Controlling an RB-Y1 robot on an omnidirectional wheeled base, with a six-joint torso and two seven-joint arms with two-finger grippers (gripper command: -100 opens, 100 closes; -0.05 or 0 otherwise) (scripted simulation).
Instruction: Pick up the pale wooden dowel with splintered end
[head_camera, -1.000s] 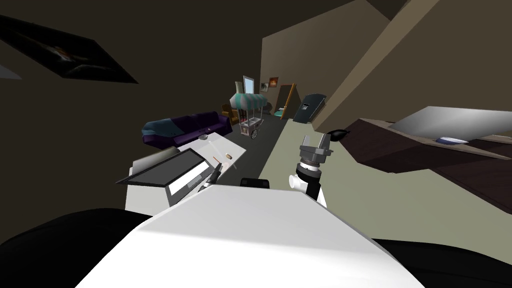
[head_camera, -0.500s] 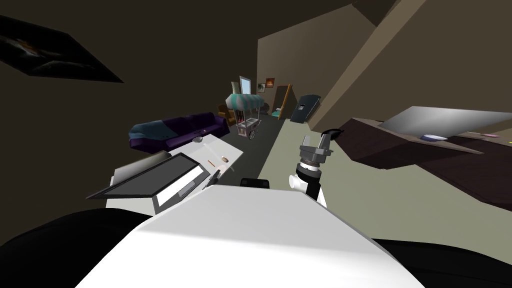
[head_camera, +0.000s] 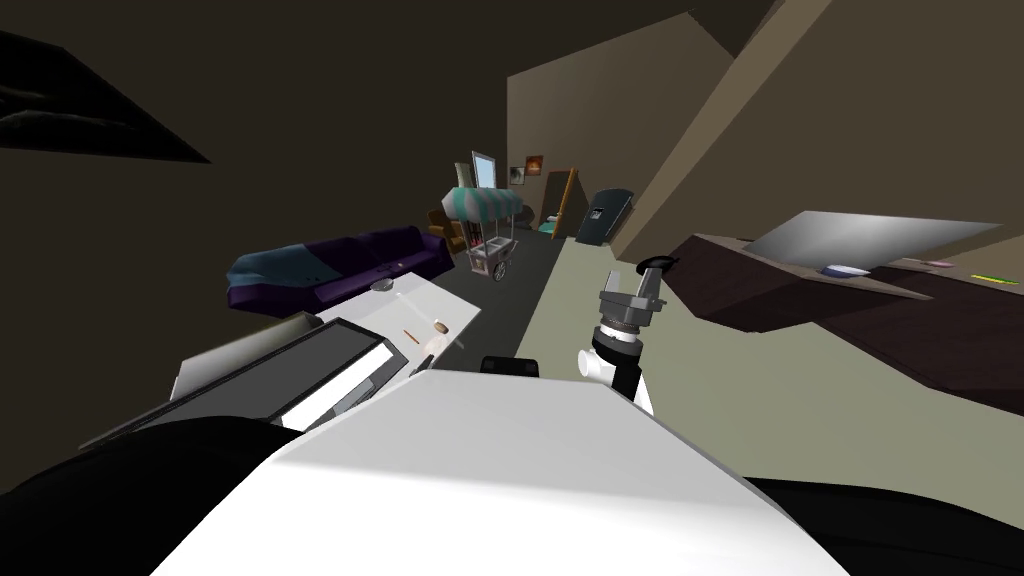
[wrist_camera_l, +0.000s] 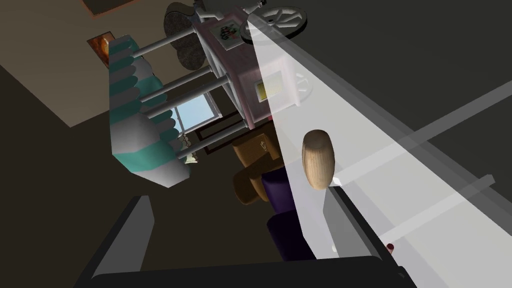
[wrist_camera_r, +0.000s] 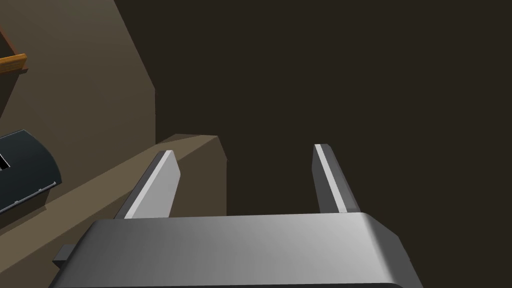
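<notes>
The pale wooden dowel lies on a translucent white table, just past the tip of one finger of my left gripper. That gripper is open and holds nothing. In the head view the dowel is a small stub near the table's near corner, with a thin orange stick beside it and my left gripper low in front of it. My right gripper is raised at the right, its fingers open and empty.
A dark flat panel lies on the table's near left end. A bowl sits at its far end. Beyond are a purple sofa and a striped-canopy cart. A dark counter runs along the right.
My view has swung: table, sofa and cart have slid left in the head view. My right arm keeps its place relative to my chest; my left gripper has sunk lower.
</notes>
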